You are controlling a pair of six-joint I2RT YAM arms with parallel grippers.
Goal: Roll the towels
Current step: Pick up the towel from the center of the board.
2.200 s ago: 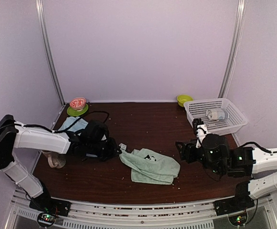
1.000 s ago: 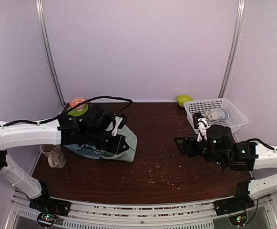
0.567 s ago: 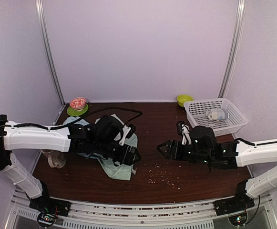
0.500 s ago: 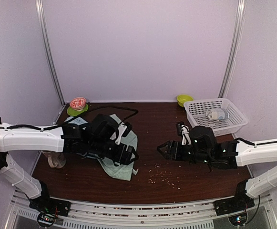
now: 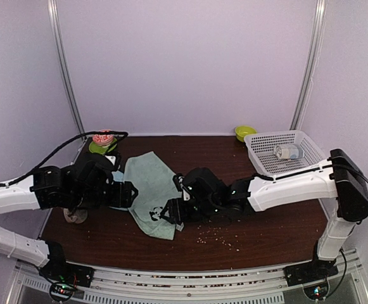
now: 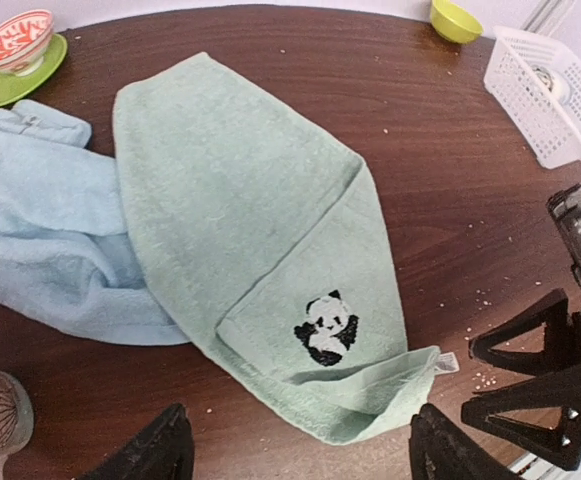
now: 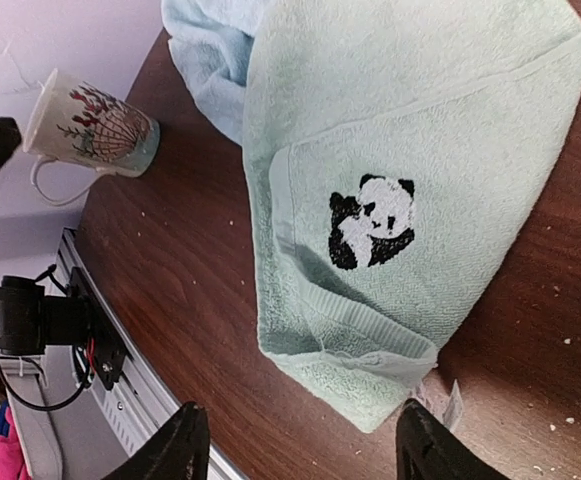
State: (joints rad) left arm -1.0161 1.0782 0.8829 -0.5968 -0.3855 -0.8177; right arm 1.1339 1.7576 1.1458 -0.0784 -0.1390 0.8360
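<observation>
Mug (image 7: pixel 95 130) standing at left desk (image 6: pixel 450 150) edge. Blue towel (image 6: pixel 40 230) lying crumpled beside it, right edge tucked under green towel (image 6: pixel 250 210). Left claw (image 6: pixel 298 452) hanging above desk, fingers spread wide, gripping nothing. Green towel lying flat, folded into long tapered shape, panda mark (image 6: pixel 322 328) facing up close to near tip. Right claw (image 7: pixel 300 445) hovering at that tip, fingers wide apart, not clamping cloth. White basket (image 5: pixel 298 170) sitting far right.
</observation>
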